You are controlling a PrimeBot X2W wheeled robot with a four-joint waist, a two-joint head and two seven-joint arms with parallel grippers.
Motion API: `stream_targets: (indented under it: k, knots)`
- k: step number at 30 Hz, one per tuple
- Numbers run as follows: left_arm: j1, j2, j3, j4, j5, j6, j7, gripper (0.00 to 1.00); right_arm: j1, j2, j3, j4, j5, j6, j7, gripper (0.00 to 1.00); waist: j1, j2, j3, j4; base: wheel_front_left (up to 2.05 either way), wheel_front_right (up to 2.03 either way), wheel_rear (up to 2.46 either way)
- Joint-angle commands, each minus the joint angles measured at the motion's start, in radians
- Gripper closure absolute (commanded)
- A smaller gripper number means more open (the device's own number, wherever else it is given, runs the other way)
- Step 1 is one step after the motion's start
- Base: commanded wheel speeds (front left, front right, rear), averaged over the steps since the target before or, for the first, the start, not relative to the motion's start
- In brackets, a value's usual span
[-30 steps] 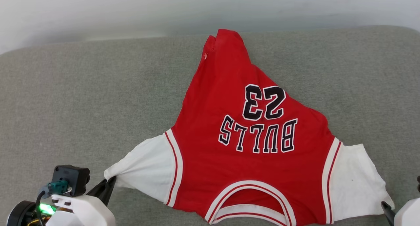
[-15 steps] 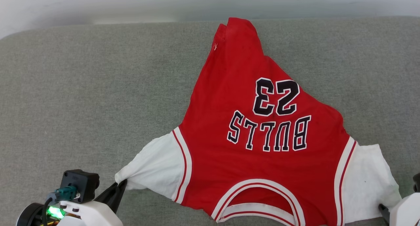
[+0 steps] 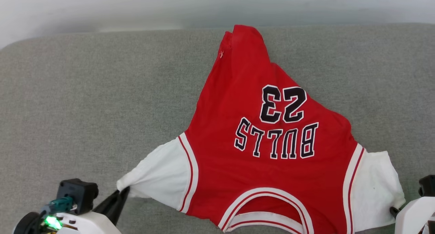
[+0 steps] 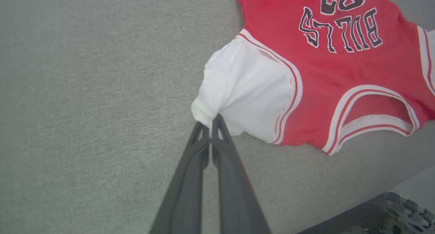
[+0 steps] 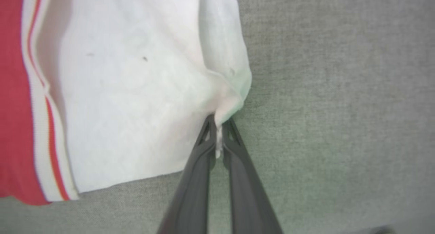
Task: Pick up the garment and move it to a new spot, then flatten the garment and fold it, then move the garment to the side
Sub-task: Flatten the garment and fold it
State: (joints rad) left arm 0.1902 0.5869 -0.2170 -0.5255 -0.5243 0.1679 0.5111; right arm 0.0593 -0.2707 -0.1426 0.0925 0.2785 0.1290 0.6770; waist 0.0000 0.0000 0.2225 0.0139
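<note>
The garment point(image 3: 258, 149) lies print side up on the grey padded surface, collar nearest me, "BULLS 23" reading upside down, hem bunched to a point at the far edge. My left gripper point(image 3: 123, 190) is shut on the tip of the white left sleeve point(image 4: 244, 88); the left wrist view has the fingers pinched together on the cloth at the left gripper point(image 4: 209, 120). At the lower right, my right gripper point(image 3: 393, 211) is shut on the outer corner of the white right sleeve point(image 5: 136, 91), with cloth squeezed between the closed fingers of the right gripper point(image 5: 219, 120).
The grey fabric surface point(image 3: 85, 101) stretches wide to the left of the garment and behind it, up to a pale wall point(image 3: 136, 6). In the left wrist view, the surface's near edge and a dark part of my base point(image 4: 390, 213) appear at bottom right.
The right gripper has shut on the right sleeve's corner. The head camera has shifted, so the whole picture moved. The left gripper keeps its hold on the left sleeve.
</note>
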Motion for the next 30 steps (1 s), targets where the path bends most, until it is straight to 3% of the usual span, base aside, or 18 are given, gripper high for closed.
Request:
stream_targets:
  k: [1,7,12,19,24,30]
  knots:
    - [0.010,0.008,0.013,-0.003,0.009,0.005,-0.011,1.00,-0.006,0.004,0.024,-0.008,0.027,0.003,-0.002,1.00,0.0000,0.0000,-0.023,-0.008,0.00,0.00,0.00]
    - [0.022,0.039,0.057,-0.033,0.009,0.006,-0.032,1.00,-0.028,-0.071,0.010,-0.170,0.101,0.001,0.020,1.00,0.0000,0.0000,-0.083,-0.029,0.00,0.00,0.00]
    - [0.000,0.102,0.125,-0.073,0.044,-0.008,-0.060,1.00,-0.085,-0.121,-0.007,-0.290,0.189,0.001,0.071,1.00,0.0000,0.0000,-0.118,-0.051,0.00,0.00,0.00]
    - [-0.062,0.163,0.252,-0.152,0.057,0.002,-0.095,1.00,-0.211,-0.152,-0.038,-0.405,0.267,0.001,0.117,1.00,0.0000,0.0000,-0.161,-0.072,0.00,0.00,0.00]
    - [-0.173,0.206,0.370,-0.196,0.067,0.028,-0.122,1.00,-0.352,-0.154,-0.051,-0.453,0.292,0.001,0.139,1.00,0.0000,0.0000,-0.170,-0.082,0.00,0.00,0.00]
    - [-0.320,0.247,0.428,-0.195,0.053,0.048,-0.108,1.00,-0.549,-0.145,-0.028,-0.430,0.291,0.001,0.120,1.00,0.0000,0.0000,-0.151,-0.096,0.00,0.00,0.00]
